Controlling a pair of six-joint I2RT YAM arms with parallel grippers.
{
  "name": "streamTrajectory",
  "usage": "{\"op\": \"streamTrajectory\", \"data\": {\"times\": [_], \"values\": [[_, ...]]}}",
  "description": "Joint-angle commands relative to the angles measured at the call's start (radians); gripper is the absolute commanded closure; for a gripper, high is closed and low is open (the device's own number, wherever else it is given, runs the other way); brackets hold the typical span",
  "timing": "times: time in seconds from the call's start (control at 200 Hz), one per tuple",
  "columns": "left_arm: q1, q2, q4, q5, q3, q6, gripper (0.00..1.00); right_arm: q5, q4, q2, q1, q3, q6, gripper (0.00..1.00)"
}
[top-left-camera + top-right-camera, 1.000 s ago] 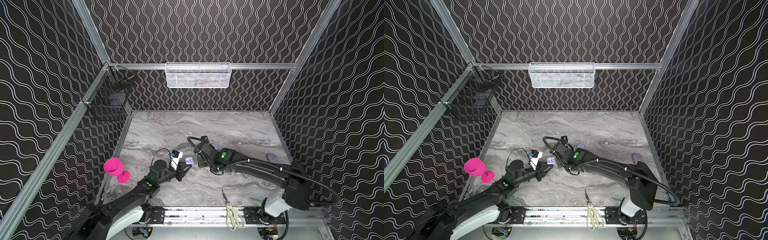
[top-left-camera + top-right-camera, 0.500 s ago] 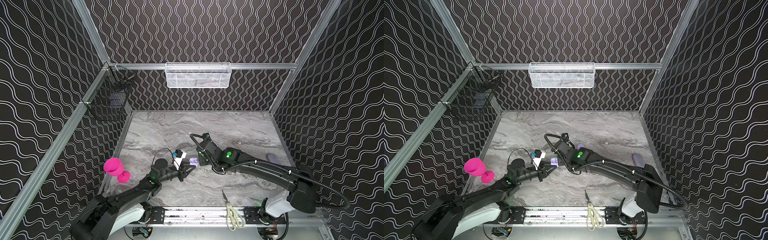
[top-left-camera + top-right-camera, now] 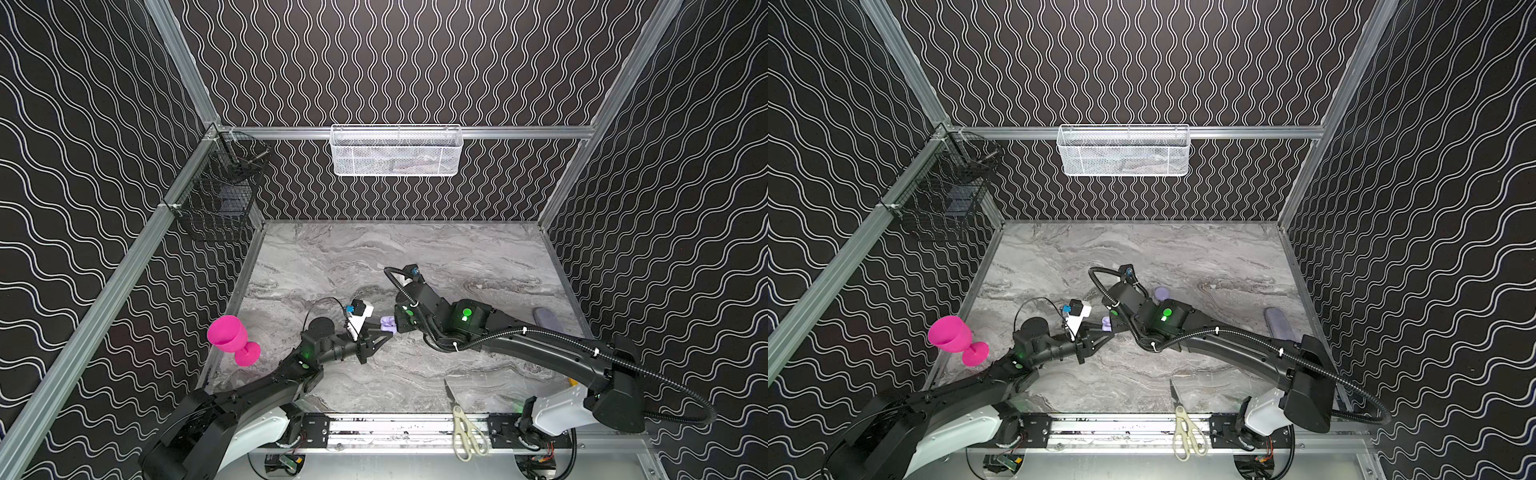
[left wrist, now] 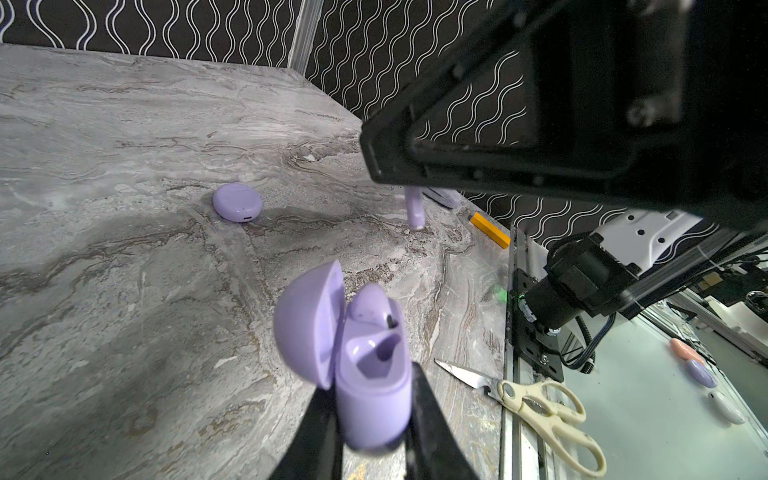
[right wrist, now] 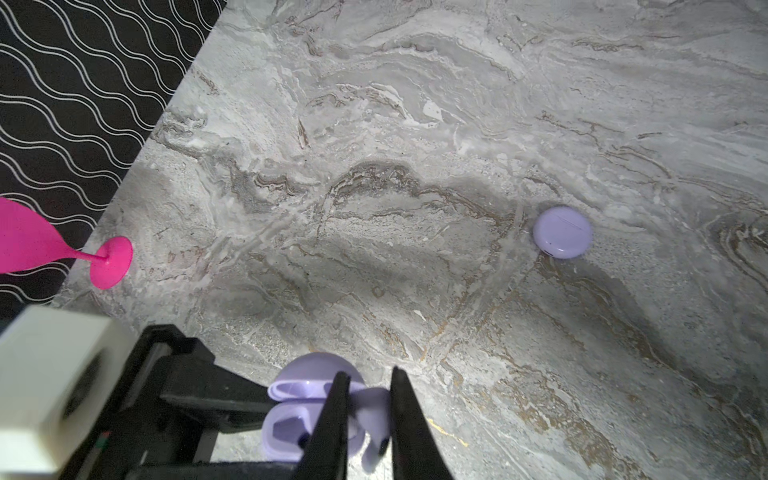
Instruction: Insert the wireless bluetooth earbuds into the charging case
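Your left gripper (image 4: 372, 386) is clamped on the open lavender charging case (image 4: 374, 405), held around mid-table. Your right gripper (image 5: 368, 380) pinches one earbud (image 5: 374, 409) above its opening; a clear gap shows they don't touch.

On the table (image 3: 374, 257), a pink goblet (image 3: 232, 338) stands far left; scissors (image 3: 458, 415) lie at the front edge.

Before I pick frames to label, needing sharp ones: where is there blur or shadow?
Left wrist view: open charging case near the lens is soft, arm shadow darkens the marble tabletop. Right wrist view: jaws and earbud blurred, closed case crisp. Both top views: sharp, evenly lit.
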Motion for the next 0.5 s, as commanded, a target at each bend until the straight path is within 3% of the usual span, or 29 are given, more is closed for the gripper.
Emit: {"op": "streamTrajectory", "data": {"times": [0.0,0.495], "values": [[0.001,-0.004,0.049,0.015,0.003,-0.009,0.78,0.004,0.051,-0.009,0.012,-0.005,-0.011,0.83],[0.001,-0.038,0.029,0.015,-0.002,-0.004,0.77,-0.007,0.099,0.023,0.049,0.005,-0.027,0.83]]}}
